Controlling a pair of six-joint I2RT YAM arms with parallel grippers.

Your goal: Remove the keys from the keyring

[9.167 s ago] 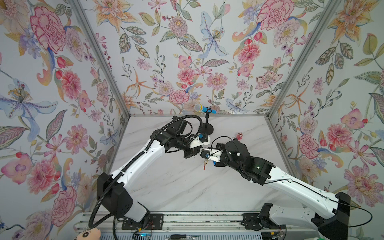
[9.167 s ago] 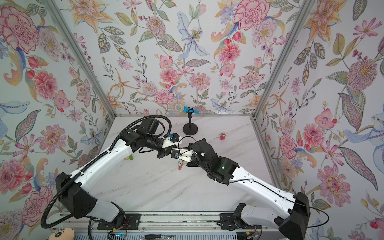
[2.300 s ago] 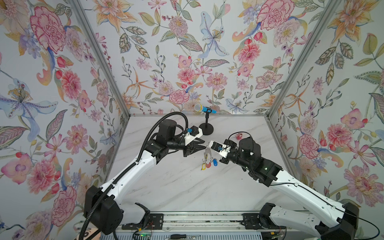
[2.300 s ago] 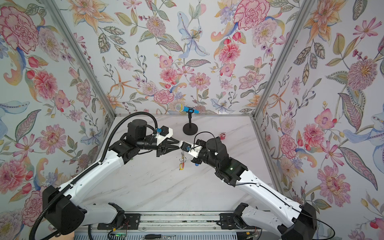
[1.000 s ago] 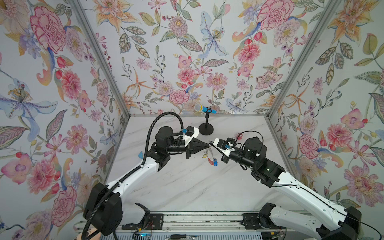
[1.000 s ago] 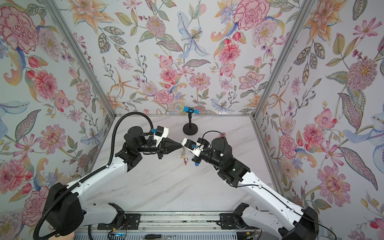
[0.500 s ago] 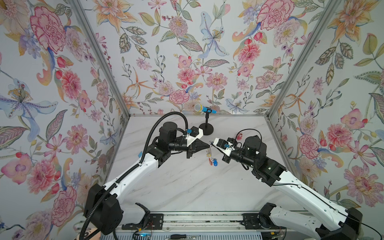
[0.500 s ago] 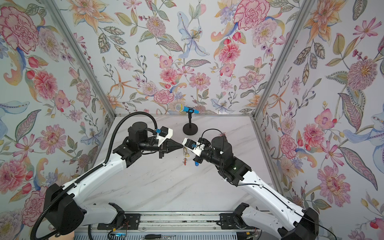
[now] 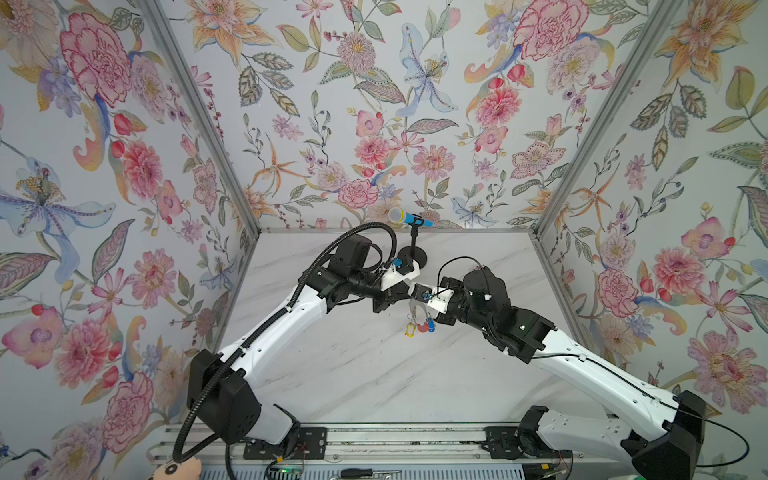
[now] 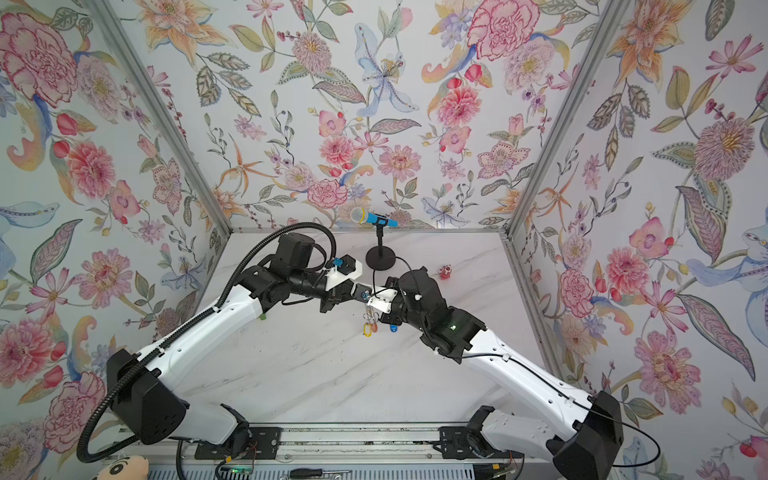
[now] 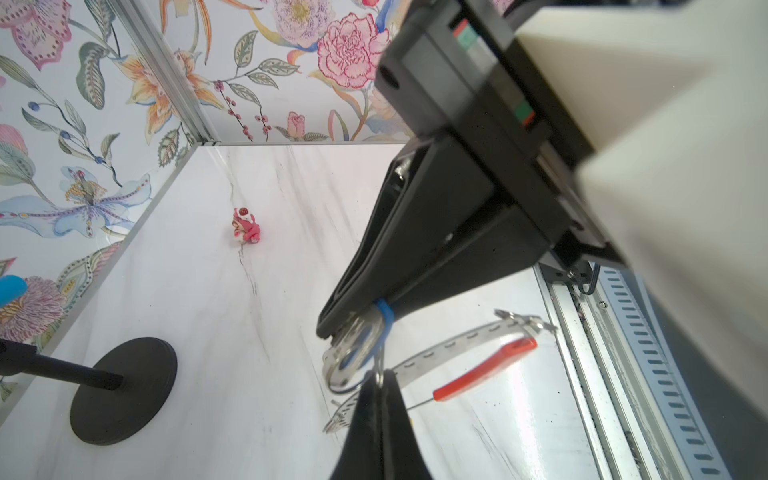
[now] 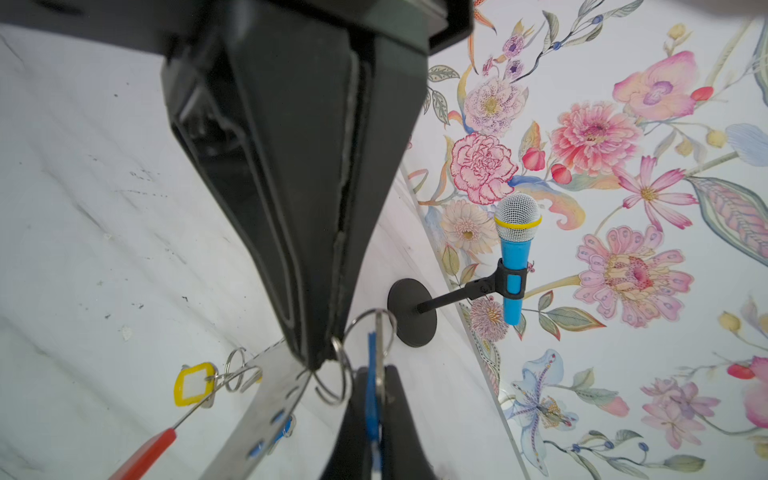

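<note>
Above the middle of the marble table my two grippers meet tip to tip. My left gripper (image 9: pixel 405 292) (image 11: pixel 380 376) is shut on a small wire ring. My right gripper (image 9: pixel 415 291) (image 12: pixel 376 374) is shut on a key with a blue tag (image 12: pixel 371 357). Below them hang the other keys (image 9: pixel 419 326) (image 10: pixel 370 326), one with a yellow tag (image 12: pixel 193 384). The keyring, a thin grey hoop with a red sleeve (image 11: pixel 486 370) (image 12: pixel 145 453), dangles under the tips. Where it passes behind the fingers is hidden.
A toy microphone (image 9: pixel 409 217) on a stand with a round black base (image 9: pixel 411 256) is just behind the grippers. A small red-pink toy figure (image 10: pixel 445 272) sits at the back right. Floral walls close in three sides. The arms' mounting rail (image 9: pixel 374 440) runs along the front.
Both grippers stay shut and tip to tip. The left arm's wrist has shifted slightly, and the hanging keys have swung a little beneath the tips.
</note>
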